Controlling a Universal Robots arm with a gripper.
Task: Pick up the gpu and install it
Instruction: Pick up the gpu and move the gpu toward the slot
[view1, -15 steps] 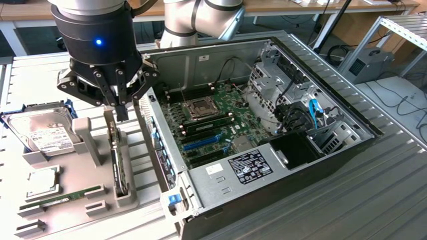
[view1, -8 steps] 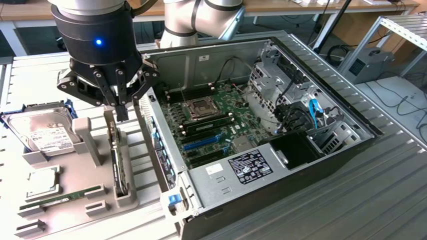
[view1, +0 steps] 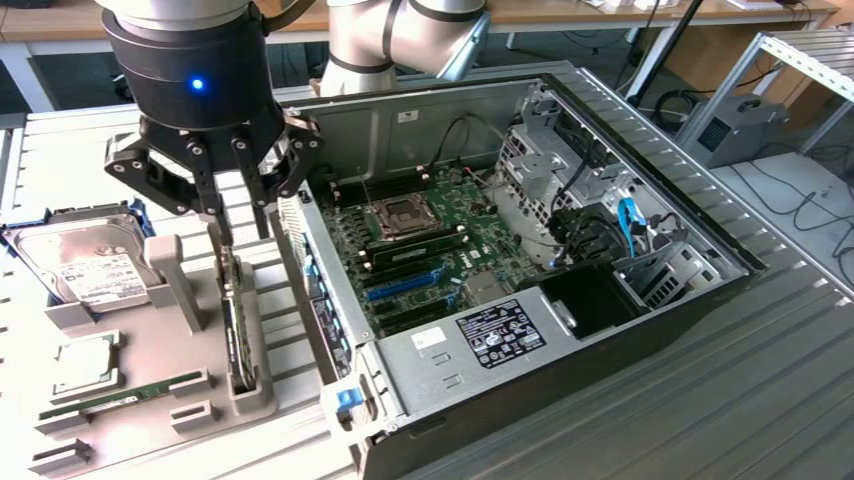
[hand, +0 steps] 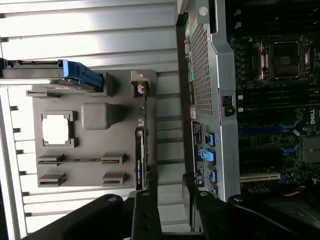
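Gripper (view1: 243, 238) (hand: 168, 181): jaws apart, nothing between them, close over the gpu's upper end (contact cannot be told).
Gpu (view1: 238, 325) (hand: 140, 150): standing on edge in a slot of the gray holder (view1: 174, 270) (hand: 100, 116), on the side nearest the case.
Holder's other parts: hard drive (view1: 91, 265), memory stick (view1: 127, 393).
Computer case (view1: 694, 215) (hand: 215, 60): lying open, motherboard (view1: 427, 240) exposed, just beside the holder.

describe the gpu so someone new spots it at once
On the exterior view's left, beside the open computer case, sits a grey parts holder. The gpu is the thin dark card standing on edge in its slot nearest the case. The hard drive is silver, white-labelled; the memory stick narrow, green.
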